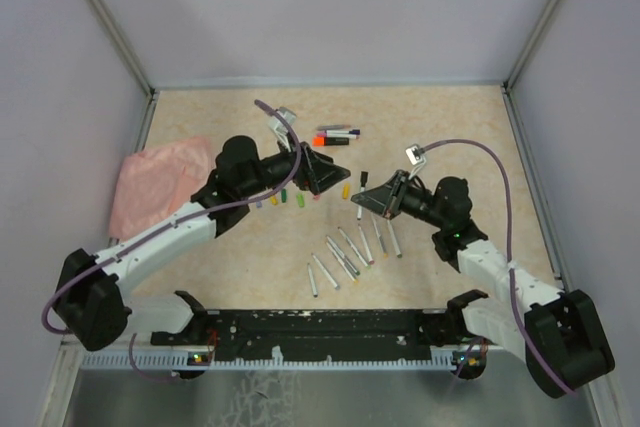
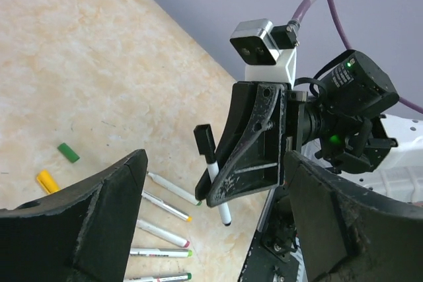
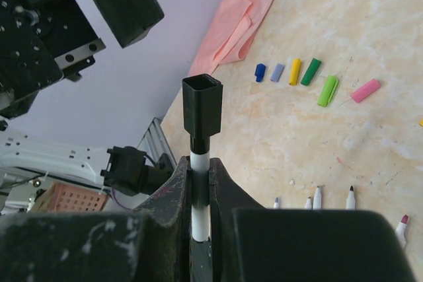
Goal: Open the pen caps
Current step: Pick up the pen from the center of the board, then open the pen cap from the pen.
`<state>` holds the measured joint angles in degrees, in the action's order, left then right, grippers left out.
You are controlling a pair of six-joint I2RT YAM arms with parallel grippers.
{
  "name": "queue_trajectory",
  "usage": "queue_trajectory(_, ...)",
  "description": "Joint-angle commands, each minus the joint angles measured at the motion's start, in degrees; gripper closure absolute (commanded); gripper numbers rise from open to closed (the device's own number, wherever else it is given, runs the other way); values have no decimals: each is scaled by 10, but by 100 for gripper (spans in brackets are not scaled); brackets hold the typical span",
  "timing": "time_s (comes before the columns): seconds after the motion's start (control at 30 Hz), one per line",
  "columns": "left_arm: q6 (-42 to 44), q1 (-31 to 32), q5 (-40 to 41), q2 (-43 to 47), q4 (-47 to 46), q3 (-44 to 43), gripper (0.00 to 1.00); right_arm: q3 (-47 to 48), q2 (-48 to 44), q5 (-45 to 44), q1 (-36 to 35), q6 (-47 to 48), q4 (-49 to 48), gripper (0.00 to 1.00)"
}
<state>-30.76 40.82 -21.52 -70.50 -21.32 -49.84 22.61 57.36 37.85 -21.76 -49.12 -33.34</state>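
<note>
My right gripper (image 3: pixel 200 166) is shut on a slim white pen (image 3: pixel 200 219), held level with its black cap (image 3: pixel 201 105) on the end toward the back of the table. In the top view this gripper (image 1: pixel 378 197) hovers mid-table, the black cap (image 1: pixel 364 178) pointing to the back of the table. My left gripper (image 2: pixel 215 163) stands wide open with nothing held; the capped pen (image 2: pixel 218 189) shows beyond its fingers, apart from them. Loose pen caps lie in a row: blue (image 3: pixel 260 72), yellow (image 3: pixel 295 71), green (image 3: pixel 310 71), pink (image 3: pixel 365 90).
Several uncapped pens (image 1: pixel 350 247) lie side by side in front of the grippers. A few capped pens and an orange-tipped highlighter (image 1: pixel 336 137) lie at the back. A pink cloth (image 1: pixel 160 182) lies at the left. Walls enclose the table.
</note>
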Motion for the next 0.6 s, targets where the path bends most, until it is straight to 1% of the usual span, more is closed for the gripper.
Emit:
queue_trajectory(0.0,-10,-1,-51,-44,36,-68,13,32,1,24,-4,24,-9,100)
queue_trajectory(0.13,-22,8,-56,-77,42,-89,22,36,4,29,-4,29,-4,100)
queue_trajectory(0.23,-20,20,-40,-91,48,-98,29,37,7,30,-4,30,-4,100)
queue_trajectory(0.27,-18,24,-34,-96,55,-102,30,38,7,30,-4,31,-4,100)
queue_trajectory(0.57,6,59,16,-135,107,-138,32,44,16,35,-4,35,-4,100)
